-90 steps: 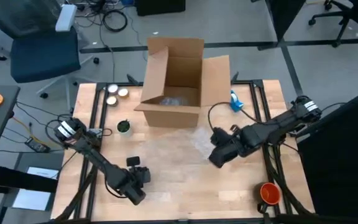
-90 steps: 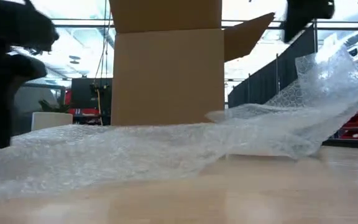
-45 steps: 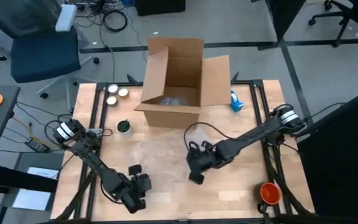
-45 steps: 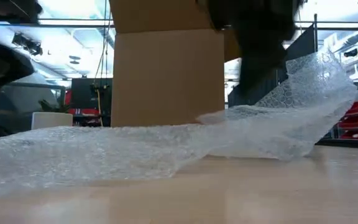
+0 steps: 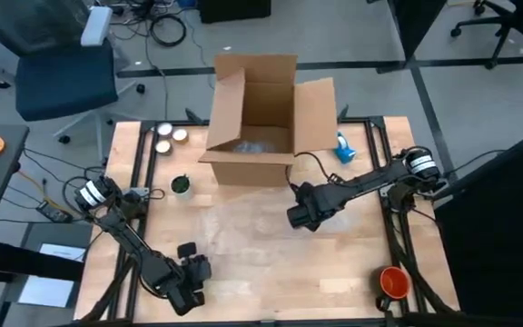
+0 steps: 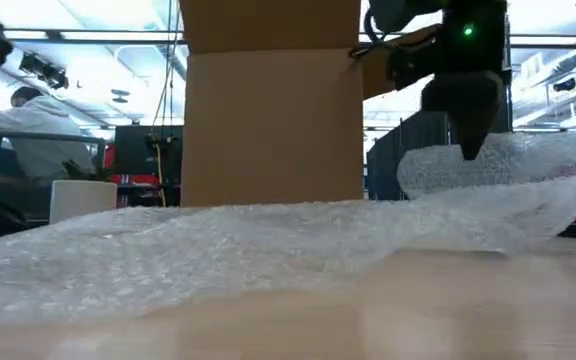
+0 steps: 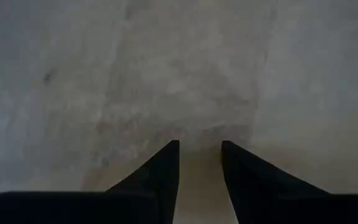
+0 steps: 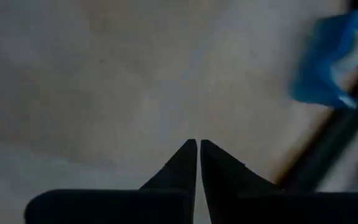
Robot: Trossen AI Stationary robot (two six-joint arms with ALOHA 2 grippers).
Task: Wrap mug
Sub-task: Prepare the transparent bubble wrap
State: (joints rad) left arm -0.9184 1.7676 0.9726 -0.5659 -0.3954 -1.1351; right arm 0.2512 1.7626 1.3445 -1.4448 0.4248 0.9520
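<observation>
A clear bubble wrap sheet point(image 5: 243, 227) lies spread over the middle of the table; in the low view it fills the foreground point(image 6: 248, 250). The orange mug point(image 5: 393, 282) stands on its base at the near right corner, away from both grippers. My right gripper point(image 5: 302, 216) is shut at the sheet's right part, which stands raised point(image 6: 508, 165). My left gripper point(image 5: 187, 280) is near the front left, open, with its fingers point(image 7: 201, 146) either side of the sheet's pale edge point(image 7: 191, 118); no touch shows. My right gripper comes from above, pointing down point(image 6: 465, 145). Its shut fingertips point(image 8: 197, 144) meet the raised right part of the bubble wrap point(image 6: 458, 165), which stays lifted off the table below them while the rest lies flat. Edge or fold, I cannot tell.
An open cardboard box point(image 5: 261, 118) stands at the far middle, with a blue object point(image 5: 345, 148) to its right. Two small tins point(image 5: 166, 134) and a dark round thing point(image 5: 181, 185) sit at the far left. A person point(image 6: 38, 120) is behind the table.
My right gripper swung toward the near left, then back toward the far right. The sheet's right part, which stood up high and crumpled, now lies lower and stretched out toward the right. My left gripper has drawn toward the near edge.
</observation>
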